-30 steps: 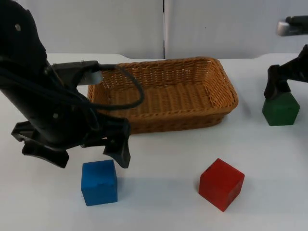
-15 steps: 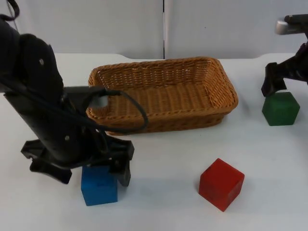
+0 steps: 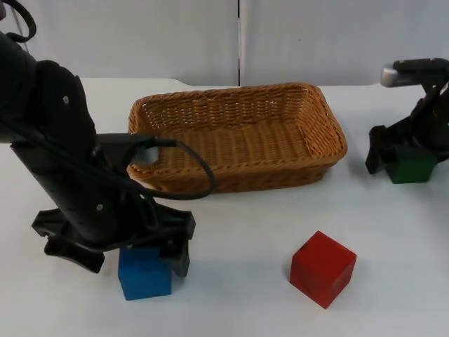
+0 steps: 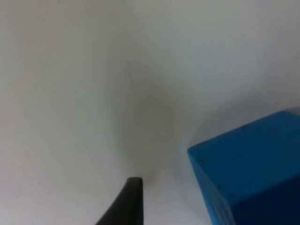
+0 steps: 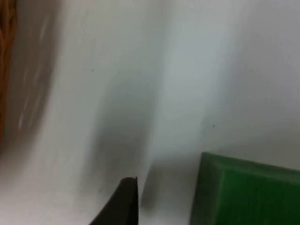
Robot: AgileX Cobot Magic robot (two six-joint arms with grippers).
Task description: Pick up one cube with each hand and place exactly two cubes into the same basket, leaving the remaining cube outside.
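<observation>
The left gripper (image 3: 116,253) is down at the worktop (image 3: 238,232), near left, with its fingers apart and set either side of the blue cube (image 3: 145,273). In the top view the cube pokes out just nearward of the gripper, but the fingers straddle about its middle. In the left wrist view the blue cube (image 4: 248,168) sits to one side of the black fingertip (image 4: 124,204), with bare worktop between them, so that finger is not yet touching it.

The right gripper (image 3: 403,151) is low at the far right, its fingers apart around the green cube (image 3: 410,166). The right wrist view shows the green cube (image 5: 246,190) just beside that fingertip (image 5: 119,204), with a small gap.

The wicker basket (image 3: 323,119) stands far centre between the two arms, with no cube in it. The red cube (image 3: 323,268) lies near, right of centre, well apart from both grippers, and looks like the one to be left out.

Each cube lies between its own arm's fingers, so closing seems the next step.
</observation>
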